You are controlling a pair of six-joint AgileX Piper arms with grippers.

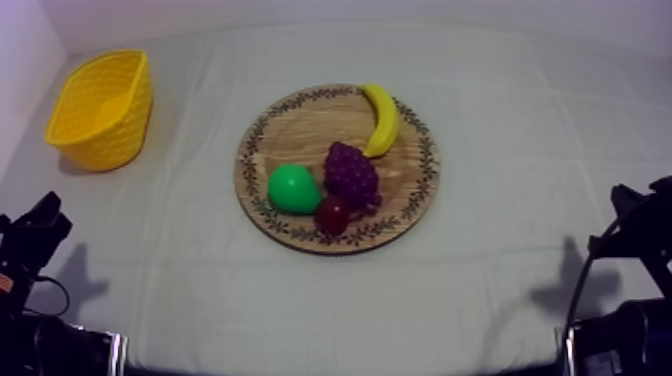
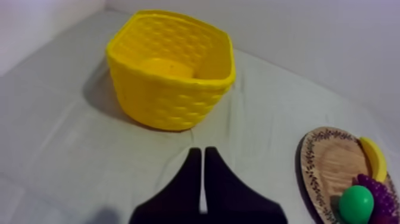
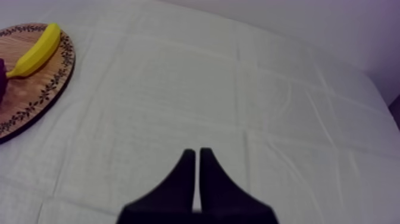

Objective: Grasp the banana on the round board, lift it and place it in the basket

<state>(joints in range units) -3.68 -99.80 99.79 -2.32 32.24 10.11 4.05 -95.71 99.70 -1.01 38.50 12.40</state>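
Banana (image 1: 382, 120) lies on the round wooden board (image 1: 300, 130), on the board's far right part. It curves along the patterned rim, and its nearer end comes right up beside the bunch of grapes (image 1: 351, 175); whether the two touch I cannot tell. The grapes sit near the board's middle. The green pear (image 1: 292, 189) is just to their left, and the small red fruit (image 1: 332, 214) is tucked in front, between pear and grapes, close to the near rim. The board rests about midway across the worktop (image 1: 520, 150), on the grey-white cloth.

The yellow basket (image 1: 110, 145) stands upright at the far left of the worktop, well apart from the board.

The left claw (image 2: 199, 150) is clenched on nothing, its two black fingers lying together as a narrow wedge. It hangs over bare cloth and points toward the basket, with the board off to one side. The right claw (image 3: 197, 151) is likewise clenched and grasps nothing. It is over bare cloth, with the board's edge and the banana off to its side. In the top view the left arm (image 1: 30, 240) and the right arm (image 1: 640, 230) sit low at either side, well apart from the fruit.
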